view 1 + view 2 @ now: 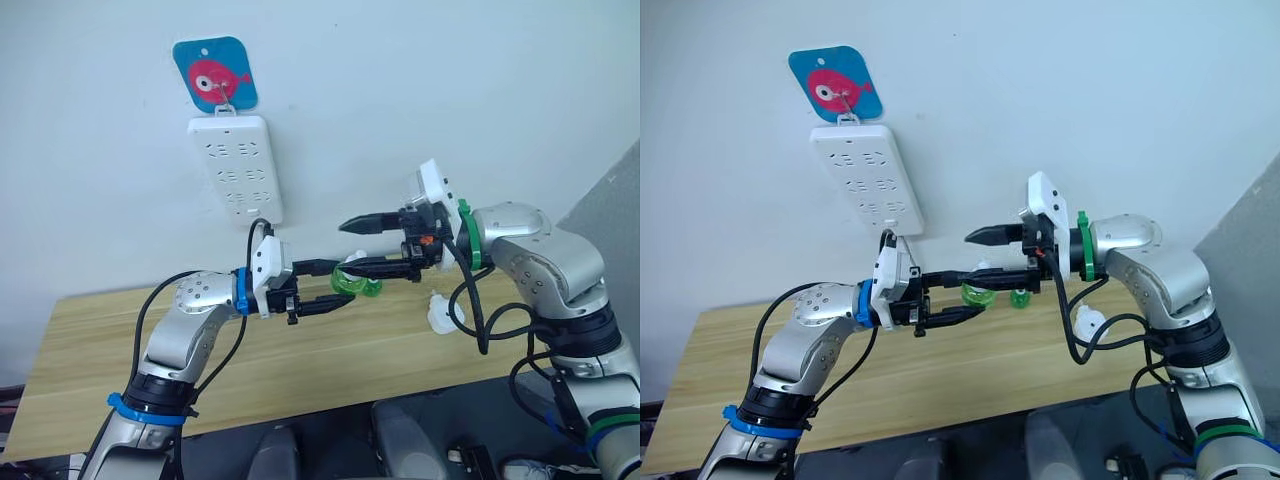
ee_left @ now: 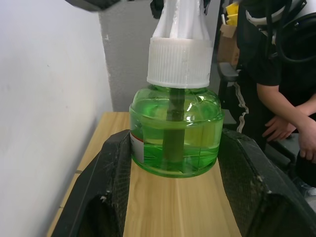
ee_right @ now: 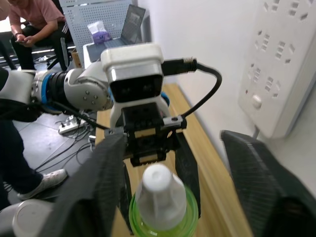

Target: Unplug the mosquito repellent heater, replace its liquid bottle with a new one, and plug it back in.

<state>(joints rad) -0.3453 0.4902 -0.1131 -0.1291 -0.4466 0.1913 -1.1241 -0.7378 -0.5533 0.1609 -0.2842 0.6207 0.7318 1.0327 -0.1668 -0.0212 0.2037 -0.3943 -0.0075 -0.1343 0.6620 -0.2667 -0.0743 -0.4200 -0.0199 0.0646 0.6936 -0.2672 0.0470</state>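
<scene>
Power strip: we count one white multi-socket power strip (image 1: 238,168) on the wall, hanging under one blue tag with a red fish (image 1: 214,74). Its sockets look unoccupied in the head views.

Left gripper: we see one left gripper (image 1: 335,286) held above the table, pointing toward the robot's right. Its two black fingers (image 2: 108,187) sit on either side of a green bottle. The left wrist view shows them close against the glass, and they clamp it.

Liquid bottle: we count two clear green liquid bottles, one on the table and one held up, the latter with a white ribbed cap (image 2: 178,61) and a dark wick inside. The held one is upright, above the wooden table (image 1: 150,350), between the two grippers.

Right gripper: we see one right gripper (image 1: 368,245) pointing toward the robot's left, meeting the left one. Its fingers stand wide apart, one above the bottle and one level with it, opening.

Mosquito repellent heater: we count one small white rounded unit (image 1: 443,312) resting on the table below the right forearm, apart from the wall strip and unplugged.

Bystanders: we note one seated person (image 3: 30,19) in the background of the right wrist view.
</scene>
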